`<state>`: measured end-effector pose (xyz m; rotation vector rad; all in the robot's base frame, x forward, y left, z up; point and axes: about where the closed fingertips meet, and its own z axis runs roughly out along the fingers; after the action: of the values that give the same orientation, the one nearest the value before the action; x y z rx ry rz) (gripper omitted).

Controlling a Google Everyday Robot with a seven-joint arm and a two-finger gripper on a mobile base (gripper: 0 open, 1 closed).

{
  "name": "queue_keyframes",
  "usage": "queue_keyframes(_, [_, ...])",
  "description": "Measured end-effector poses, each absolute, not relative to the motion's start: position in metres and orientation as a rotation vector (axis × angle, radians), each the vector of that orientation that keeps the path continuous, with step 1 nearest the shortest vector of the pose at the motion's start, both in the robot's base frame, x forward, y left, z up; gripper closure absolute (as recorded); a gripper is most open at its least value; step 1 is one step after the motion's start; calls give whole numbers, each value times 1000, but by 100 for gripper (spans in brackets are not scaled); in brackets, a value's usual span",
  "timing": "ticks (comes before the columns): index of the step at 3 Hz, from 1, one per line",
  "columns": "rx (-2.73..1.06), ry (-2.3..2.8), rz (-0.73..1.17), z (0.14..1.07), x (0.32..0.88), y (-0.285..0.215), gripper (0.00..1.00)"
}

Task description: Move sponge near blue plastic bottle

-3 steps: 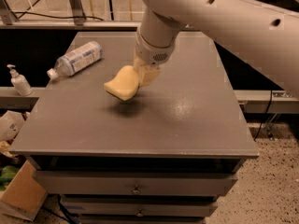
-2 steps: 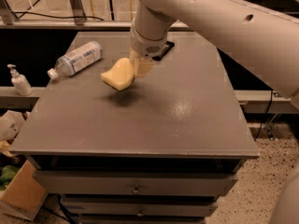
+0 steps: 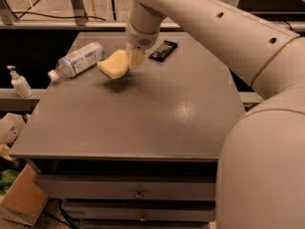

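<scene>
I'm holding the sponge (image 3: pixel 113 65) in the gripper (image 3: pixel 134 60), fingers pinching one end, the rest sticking out sideways, hanging clear above the table (image 3: pixel 157 113). I'm judging it light, soft foam: squashing under grip, not slippery or fragile, so the end pinch is working. The blue plastic bottle (image 3: pixel 78 60) is lying just past the sponge's free end, away from the gripper. A black packet (image 3: pixel 163 50) is sitting near the gripper's opposite side.

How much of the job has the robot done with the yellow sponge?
The picking up looks done: the hand grips the sponge above the table, with its shadow underneath. Right now the sponge hangs close to the blue plastic bottle, which lies on its side. What's left is setting it down beside the bottle and letting go.
</scene>
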<state>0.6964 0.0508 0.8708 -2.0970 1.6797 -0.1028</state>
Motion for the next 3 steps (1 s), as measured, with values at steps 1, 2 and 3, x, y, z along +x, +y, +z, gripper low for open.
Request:
queue_keyframes(1, [-2056,1699,-86,868,716,62,100])
queue_keyframes(2, [-2032,1705,-74,863,738,82,100])
queue_keyframes(3, [-2046,1704,-73,855,741,89,100])
